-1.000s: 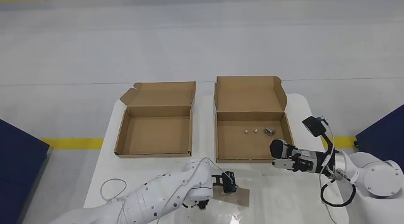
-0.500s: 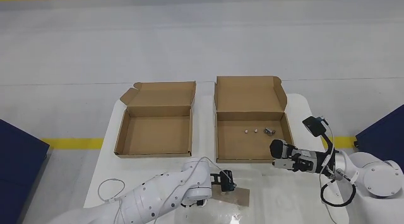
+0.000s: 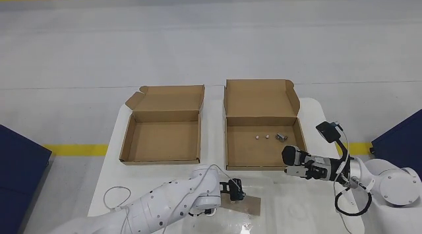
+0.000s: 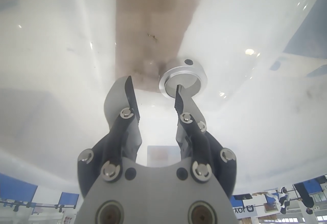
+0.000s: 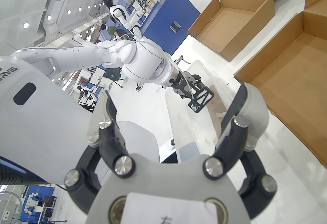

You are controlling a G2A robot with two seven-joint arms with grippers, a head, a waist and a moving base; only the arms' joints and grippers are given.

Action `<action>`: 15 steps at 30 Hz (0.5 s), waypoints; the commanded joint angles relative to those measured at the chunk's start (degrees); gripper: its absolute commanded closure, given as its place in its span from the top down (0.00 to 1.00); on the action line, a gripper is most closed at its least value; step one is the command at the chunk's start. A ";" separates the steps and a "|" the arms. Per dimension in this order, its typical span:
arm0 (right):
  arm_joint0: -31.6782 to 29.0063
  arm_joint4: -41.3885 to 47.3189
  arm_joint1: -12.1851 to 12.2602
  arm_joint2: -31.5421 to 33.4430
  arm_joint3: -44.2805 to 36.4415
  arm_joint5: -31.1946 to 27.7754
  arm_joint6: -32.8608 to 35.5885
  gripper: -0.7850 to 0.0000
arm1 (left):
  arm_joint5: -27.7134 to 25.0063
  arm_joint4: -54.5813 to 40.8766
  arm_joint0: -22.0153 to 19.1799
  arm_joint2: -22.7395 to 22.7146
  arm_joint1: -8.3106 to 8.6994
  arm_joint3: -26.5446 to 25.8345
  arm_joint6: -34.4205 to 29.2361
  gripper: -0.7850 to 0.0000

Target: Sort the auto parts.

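Left wrist view: the left gripper (image 4: 153, 84) is spread, one finger over the bore of the ring (image 4: 196, 74) lying on the table (image 4: 255, 30) by the card sheet (image 4: 153, 18); close gently on its wall, then lift straight

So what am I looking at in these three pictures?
A two-armed robot at a white table. One camera looks down from above; one sits on each wrist. On the table stand two open brown cardboard boxes: the left box, and the right box holding a few small parts. The left tool, open, has one finger inside a silver metal ring at the edge of a brown cardboard sheet, not yet gripping it. The right tool, also open, hovers by the right box, holding nothing.
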 commanded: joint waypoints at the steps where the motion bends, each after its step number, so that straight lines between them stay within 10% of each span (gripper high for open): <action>1: 0.00 0.00 0.00 0.00 0.00 0.00 0.00 1.00 | -0.22 -0.06 0.14 0.16 -0.19 0.31 0.22 0.35; 15: 0.00 0.00 0.00 0.00 0.00 0.00 0.00 1.00 | -1.34 -1.52 -0.08 1.29 -1.30 1.75 1.35 0.31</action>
